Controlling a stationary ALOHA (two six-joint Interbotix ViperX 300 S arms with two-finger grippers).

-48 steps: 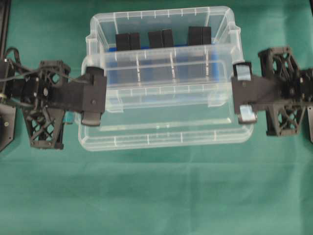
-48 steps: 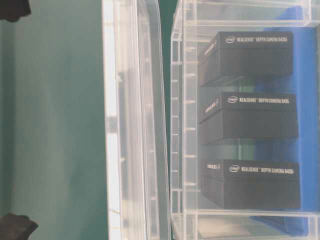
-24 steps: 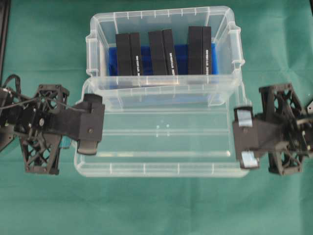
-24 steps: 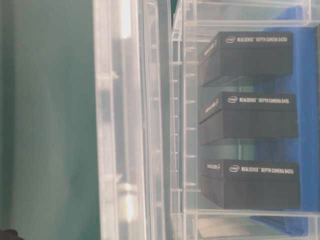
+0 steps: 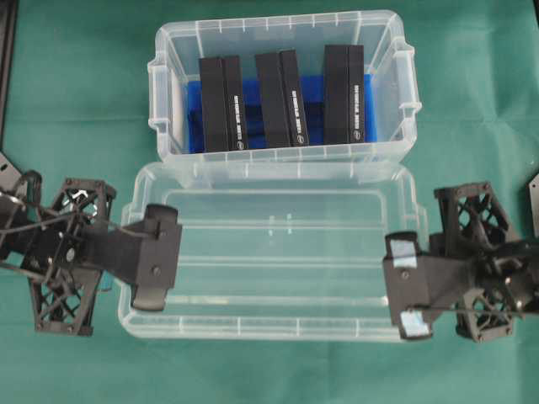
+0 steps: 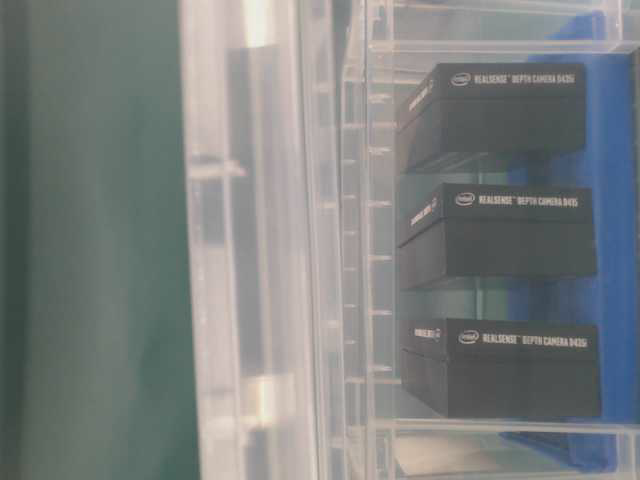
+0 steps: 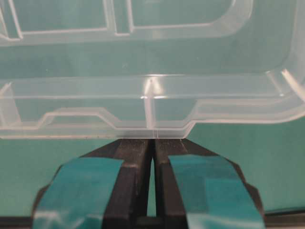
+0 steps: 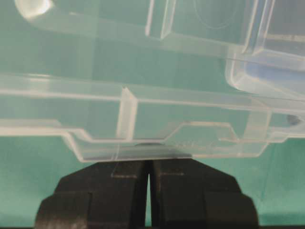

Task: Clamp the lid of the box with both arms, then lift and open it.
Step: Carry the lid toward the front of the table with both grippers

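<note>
Lid (image 5: 278, 252) sits off the box (image 5: 282, 84) now, level in my overhead view, its far long edge just beside the box's near wall. I see it held at both short ends. My left gripper (image 5: 156, 268) is clamped on the lid's left edge; in the left wrist view its teal-taped fingers (image 7: 81, 186) are pressed nearly together on the small side tab of the lid (image 7: 152, 109). My right gripper (image 5: 407, 286) is clamped on the right edge; in the right wrist view its black fingers (image 8: 109, 191) pinch the tab of the lid (image 8: 143, 124) with only a thin slit between them.

Inside the open box I see three black blocks (image 5: 282, 97) standing on a blue base (image 5: 195, 118). The table-level view shows the blocks (image 6: 495, 235) through the clear box wall (image 6: 365, 250), with the lid (image 6: 250, 240) just beside it. Everything is over a green surface (image 5: 269, 370). I cannot tell whether the lid touches it.
</note>
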